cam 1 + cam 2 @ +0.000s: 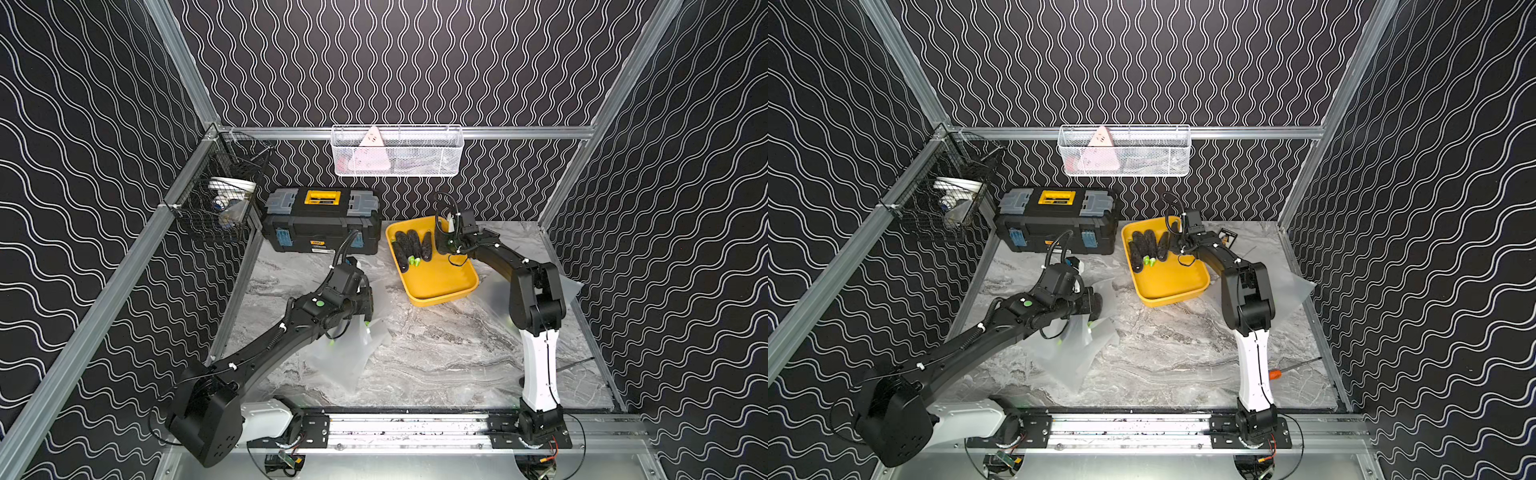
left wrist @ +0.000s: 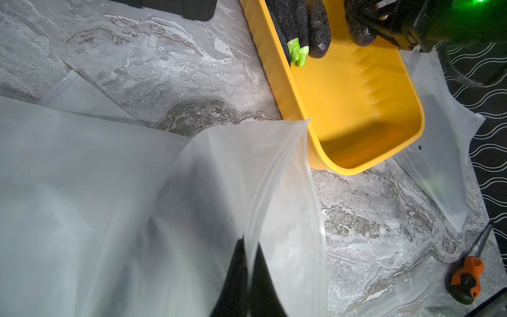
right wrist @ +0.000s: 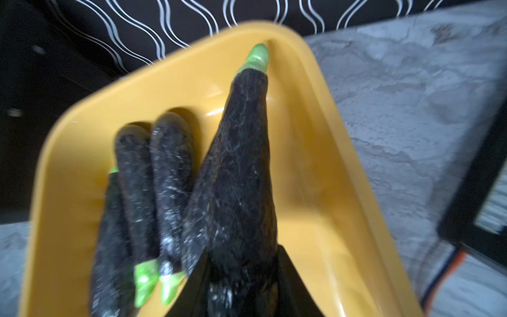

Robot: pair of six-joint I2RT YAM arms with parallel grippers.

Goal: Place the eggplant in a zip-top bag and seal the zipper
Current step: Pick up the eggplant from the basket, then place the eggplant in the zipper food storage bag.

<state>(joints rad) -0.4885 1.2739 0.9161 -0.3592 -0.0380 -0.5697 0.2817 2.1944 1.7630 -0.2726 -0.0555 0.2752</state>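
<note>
— Right wrist view first: where to find the eggplant [image 3: 238, 170]?
— Down in the yellow tray [image 3: 301, 153], green stem pointing at a corner, just beside four other eggplants [image 3: 170, 170] lying side by side.
— Held?
— Flanked at the thick end by the right jaws, narrowed onto it and touching on both sides.
— Lifted clear of the tray?
— Cannot tell; too blurred.
— And the bag [image 2: 109, 192]?
— Pinched at its zipper edge by the left jaws, closed tight on the plastic. Hanging from them in both top views, lower part resting on the table [image 1: 436, 353].
— Near the eggplant?
— Well apart. Over on the left of the table, with bare marble between bag and tray.
— Anything else around?
— Another bag [image 2: 439, 137], with an eggplant inside, on the table beside the tray, partly under the right arm. Toolbox [image 1: 322, 224] against the back wall, left of the tray. Screwdriver [image 2: 466, 280] with an orange handle near the table's right edge, apart from everything else.
</note>
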